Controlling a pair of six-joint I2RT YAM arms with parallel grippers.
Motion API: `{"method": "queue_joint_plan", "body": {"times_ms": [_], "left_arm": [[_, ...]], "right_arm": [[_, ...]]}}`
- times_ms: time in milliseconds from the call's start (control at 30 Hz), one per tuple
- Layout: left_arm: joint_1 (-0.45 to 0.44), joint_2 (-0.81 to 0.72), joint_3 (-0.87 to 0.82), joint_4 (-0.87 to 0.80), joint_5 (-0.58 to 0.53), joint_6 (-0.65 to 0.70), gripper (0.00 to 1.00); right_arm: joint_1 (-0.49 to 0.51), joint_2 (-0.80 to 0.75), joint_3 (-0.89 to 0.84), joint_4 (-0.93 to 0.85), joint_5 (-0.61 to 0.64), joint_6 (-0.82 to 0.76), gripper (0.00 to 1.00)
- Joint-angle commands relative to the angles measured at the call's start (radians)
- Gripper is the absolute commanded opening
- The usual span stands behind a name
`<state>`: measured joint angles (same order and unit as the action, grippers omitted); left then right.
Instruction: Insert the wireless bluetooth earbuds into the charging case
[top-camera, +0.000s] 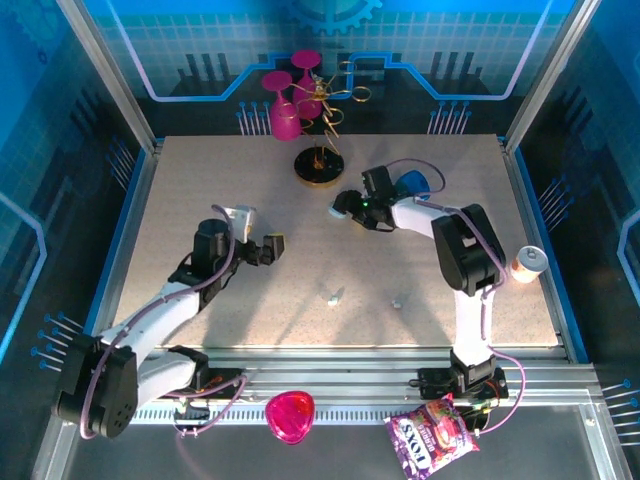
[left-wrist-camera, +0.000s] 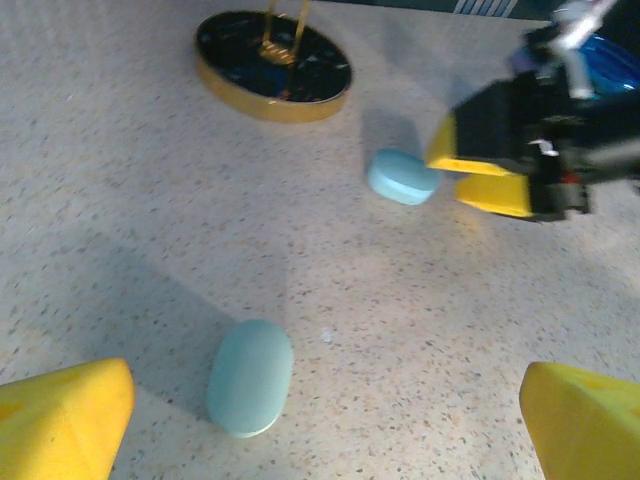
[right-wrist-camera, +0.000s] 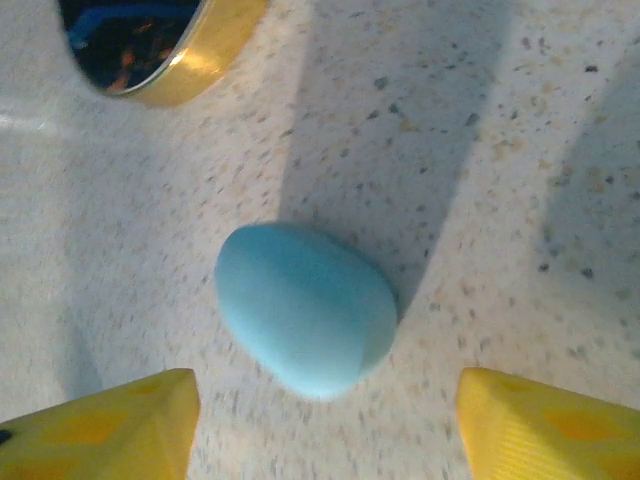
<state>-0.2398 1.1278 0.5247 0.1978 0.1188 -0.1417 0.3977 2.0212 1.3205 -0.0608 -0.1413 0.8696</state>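
Right gripper (right-wrist-camera: 325, 425), fingers spread, hovers over a closed pale blue case (right-wrist-camera: 305, 305) lying toward the far edge of the tabletop (top-camera: 190, 190), beside a gold-rimmed stand (right-wrist-camera: 190, 60); the fingers flank the case without touching it. Left gripper (left-wrist-camera: 325, 420), also spread wide, hangs above a second case (left-wrist-camera: 250, 375) nearer the tabletop's middle. Two earbuds (top-camera: 333, 296) lie loose close to the near edge, well apart from both cases. With both lids seemingly shut, the sound course is to pin one case firmly and lift its lid before fetching a bud, then pinch each tiny bud squarely so it cannot skid.
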Motion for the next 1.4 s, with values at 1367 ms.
{"method": "queue_joint_plan", "body": {"times_ms": [1367], "left_arm": [[-0.072, 0.584, 0.515, -0.465, 0.273, -0.454, 0.99]], "right_arm": [[0.128, -0.817, -0.539, -0.112, 0.210, -0.364, 1.00]]}}
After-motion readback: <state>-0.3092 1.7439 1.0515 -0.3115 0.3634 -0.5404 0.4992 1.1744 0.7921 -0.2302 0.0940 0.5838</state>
